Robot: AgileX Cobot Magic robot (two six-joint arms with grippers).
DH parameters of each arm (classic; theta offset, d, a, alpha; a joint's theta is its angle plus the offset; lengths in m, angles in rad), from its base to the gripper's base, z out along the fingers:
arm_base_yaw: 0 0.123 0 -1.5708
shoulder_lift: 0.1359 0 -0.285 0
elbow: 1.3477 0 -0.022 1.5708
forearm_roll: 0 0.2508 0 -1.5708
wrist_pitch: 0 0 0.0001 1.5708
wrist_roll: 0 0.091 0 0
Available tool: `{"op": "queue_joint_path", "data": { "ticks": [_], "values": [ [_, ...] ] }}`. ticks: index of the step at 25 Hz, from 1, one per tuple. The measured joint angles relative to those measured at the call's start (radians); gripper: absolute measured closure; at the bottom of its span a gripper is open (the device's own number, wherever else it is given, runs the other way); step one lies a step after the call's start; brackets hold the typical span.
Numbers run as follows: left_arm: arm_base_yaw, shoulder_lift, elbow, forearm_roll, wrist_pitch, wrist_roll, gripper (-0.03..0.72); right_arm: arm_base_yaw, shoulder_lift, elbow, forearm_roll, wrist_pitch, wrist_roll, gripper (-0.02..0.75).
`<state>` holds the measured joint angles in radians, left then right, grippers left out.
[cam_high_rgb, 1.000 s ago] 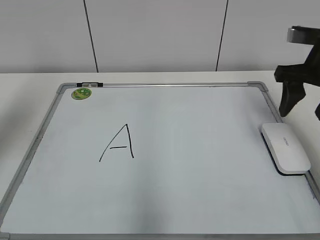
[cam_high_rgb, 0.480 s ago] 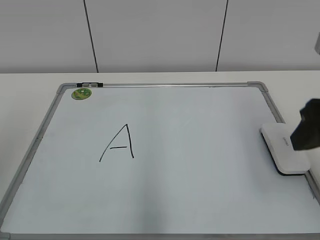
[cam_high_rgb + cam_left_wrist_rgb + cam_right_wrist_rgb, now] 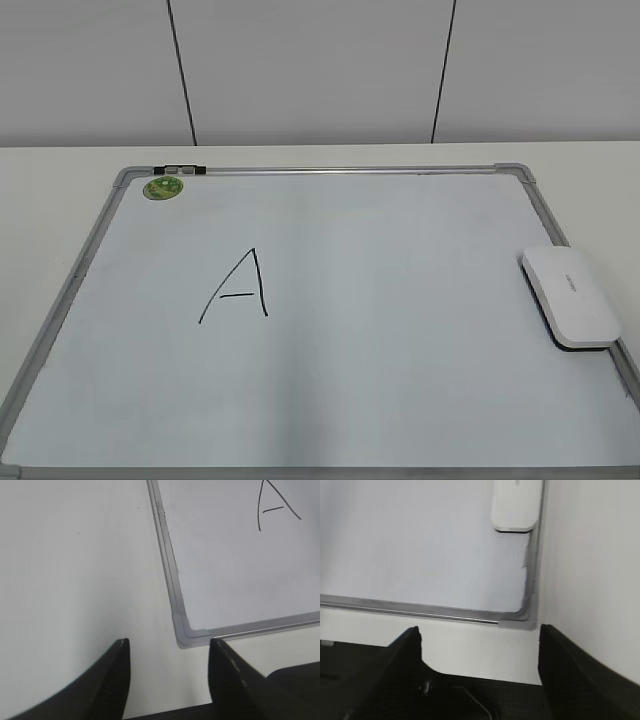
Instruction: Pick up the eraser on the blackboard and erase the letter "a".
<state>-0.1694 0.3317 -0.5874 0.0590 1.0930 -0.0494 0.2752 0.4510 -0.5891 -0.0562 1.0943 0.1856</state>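
Since the earlier frame, the right arm has left the exterior view; both pincers, left pincer (image 3: 167,652) and right pincer (image 3: 479,637), hang spread. Eraser (image 3: 571,297) lies at the blackboard's (image 3: 330,171) right edge; no lowercase "a" shows, only a capital "A" (image 3: 240,287). Judged best: withdraw cleanly.

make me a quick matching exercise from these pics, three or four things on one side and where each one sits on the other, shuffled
Things:
1. eraser
2. green sticker
3. capital A
4. left gripper

Places:
a. far left corner of the blackboard
b. by the board's right frame
c. above the table near the board's near left corner
d. left of the board's middle

Pairs: 1-b, 2-a, 3-d, 4-c
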Motion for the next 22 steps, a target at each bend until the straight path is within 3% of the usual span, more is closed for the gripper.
{"op": "queue_joint_path", "data": {
  "ticks": [5, 8, 22],
  "values": [
    [-0.003, -0.096, 0.056, 0.001, 0.025, 0.0, 0.32, 0.0, -0.236, 0.026, -0.112, 0.092, 0.029, 0.201],
    [-0.003, -0.142, 0.06, 0.001, 0.025, 0.0, 0.32, 0.0, -0.322, 0.064, -0.114, 0.103, 0.025, 0.202],
    [-0.003, -0.184, 0.071, -0.001, 0.018, 0.0, 0.351, 0.0, -0.368, 0.098, -0.097, 0.065, -0.008, 0.202]
  ]
}}
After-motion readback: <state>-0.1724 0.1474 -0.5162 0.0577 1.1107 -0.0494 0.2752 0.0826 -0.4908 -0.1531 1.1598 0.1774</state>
